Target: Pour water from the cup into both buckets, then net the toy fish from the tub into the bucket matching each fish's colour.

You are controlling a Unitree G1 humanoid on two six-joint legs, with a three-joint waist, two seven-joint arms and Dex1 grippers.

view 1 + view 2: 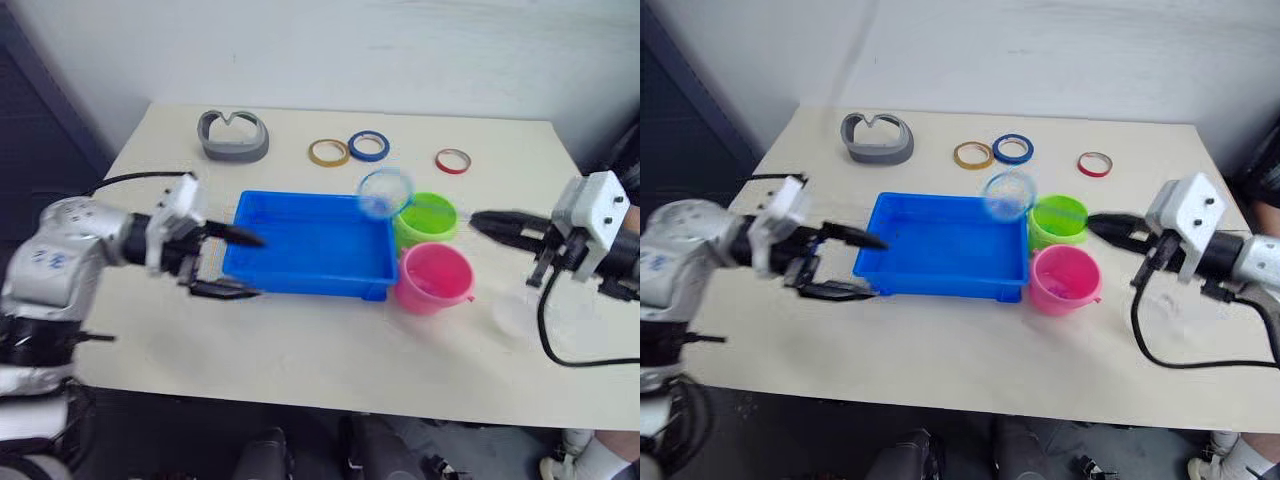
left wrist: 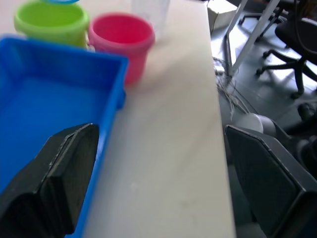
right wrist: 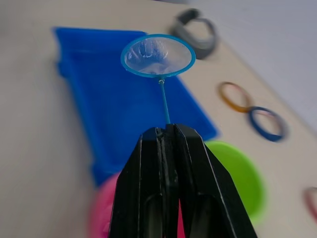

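Right now right jaws pinch the net (image 3: 158, 55) stick; left jaws spread.

Net (image 3: 157, 55) handle base hidden between right gripper (image 3: 168, 133) fingers. Tub (image 2: 44, 99) cut off by left wrist view's edge. Cup (image 1: 520, 312) a faint blur on the table. Fish too small to tell inside tub or buckets
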